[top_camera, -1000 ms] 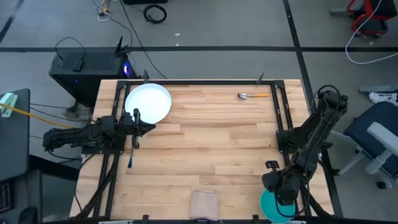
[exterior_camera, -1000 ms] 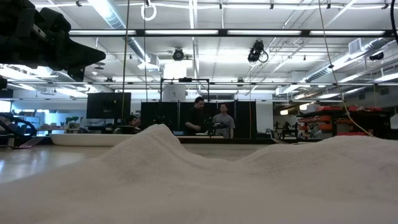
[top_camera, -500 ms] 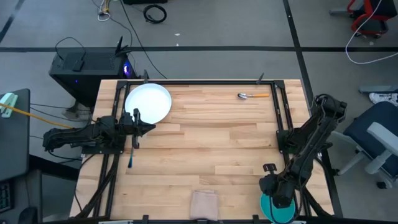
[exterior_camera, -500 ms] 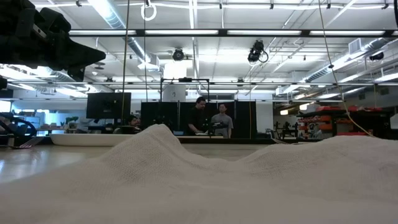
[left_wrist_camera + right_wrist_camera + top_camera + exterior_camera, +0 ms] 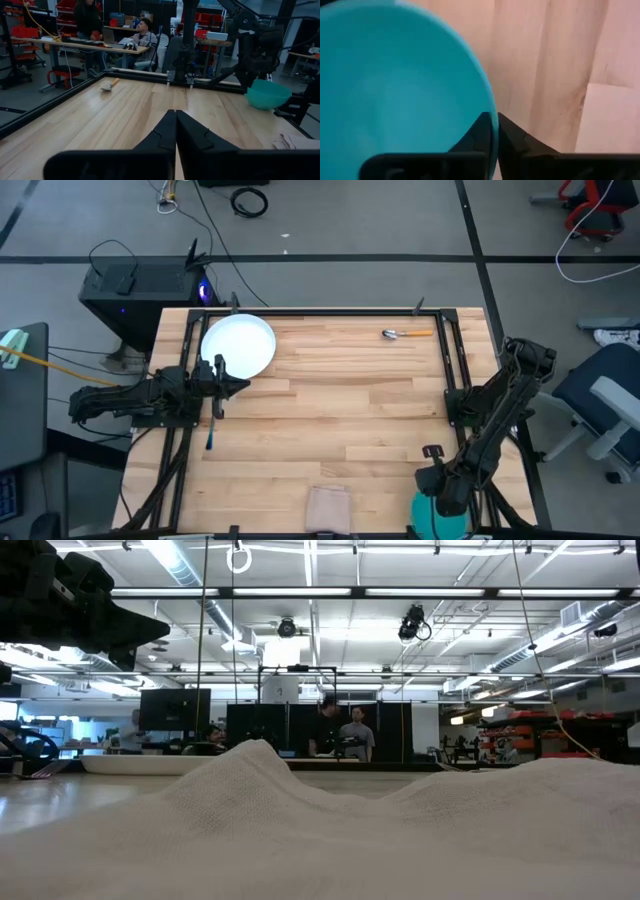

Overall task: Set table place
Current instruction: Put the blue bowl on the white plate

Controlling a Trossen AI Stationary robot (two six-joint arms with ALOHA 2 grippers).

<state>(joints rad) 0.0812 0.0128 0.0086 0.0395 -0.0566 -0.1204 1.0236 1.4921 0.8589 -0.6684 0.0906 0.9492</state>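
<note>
In the high view the white plate (image 5: 238, 345) lies flat at the table's far left. The blue-handled fork (image 5: 211, 436) lies near the left rail, its upper part hidden under my left arm. The orange-handled spoon (image 5: 409, 334) lies at the far right. My left gripper (image 5: 247, 387) is shut just near of the plate, touching nothing; its fingers (image 5: 175, 125) meet in the left wrist view. The teal bowl (image 5: 437, 520) is at the near right corner, partly cut by the picture's edge. My right gripper (image 5: 447, 502) stands over it, shut on its rim. My right gripper pinches the bowl's rim (image 5: 491, 111), one finger inside the bowl and one outside. The fingers (image 5: 512, 135) come from above, pointing down. The bowl (image 5: 267, 94) stays upright below the gripper; whether its base rests on the table I cannot tell.
A beige folded cloth (image 5: 327, 507) lies at the middle of the near edge and fills the low view's foreground (image 5: 320, 830). Black rails (image 5: 452, 360) run along the table's sides. Bare planks (image 5: 340, 410) stretch across the middle. People stand at benches beyond the far edge.
My right gripper has moved a little down, and the teal bowl has hardly shifted, staying upright.
</note>
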